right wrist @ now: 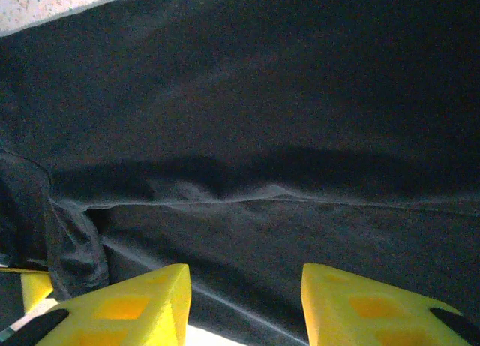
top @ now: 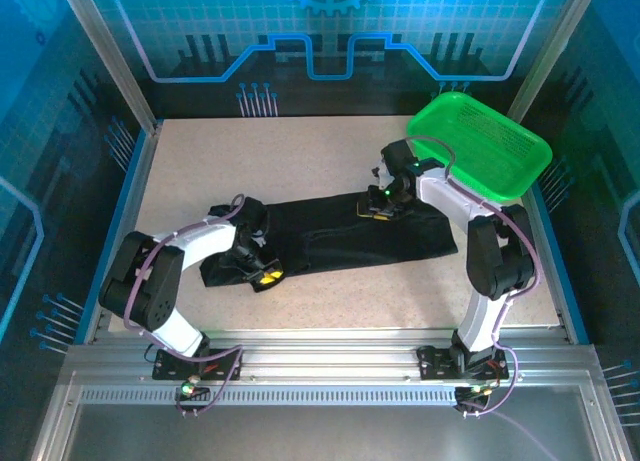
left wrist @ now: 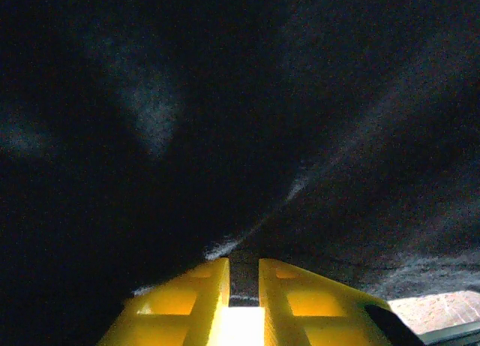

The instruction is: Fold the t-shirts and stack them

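Step in hand: the folding stage, w/ nothing stacked yet. One plain black cotton t-shirt (top: 340, 236) lay on the speckled beige bench (top: 250, 151) as a long narrow band. It looked already doubled lengthwise, and ran from the near-left part across the middle toward the right edge. A bright green plastic mesh basket (top: 480, 141) sat at the far right corner, apart from the cloth.

The left gripper (top: 265, 274) was down at the band's left end, the end closest to the bench's near-left corner. In the left wrist view its yellow fingers (left wrist: 180, 305) stood almost together, w/ a crease of the t-shirt (left wrist: 225, 98) drawn into the slit btwn them. So it was prob. clenched on fabric, though the view was too dark to say how much cloth it had.

The right gripper (top: 381, 209) sat at the band's far edge, right of the middle. Its jaws stood apart, released, w/ nothing btwn them. The t-shirt (right wrist: 262, 98) spread beneath it, a fold line crossing just ahead of the fingertips (right wrist: 150, 290).

Next move, as I judged it: the left gripper lets go and moves to the band's far-left corner, then one end is carried over the other for a crosswise fold. That calls for enough lift that the cloth doesn't drag, and for keeping the edges aligned.
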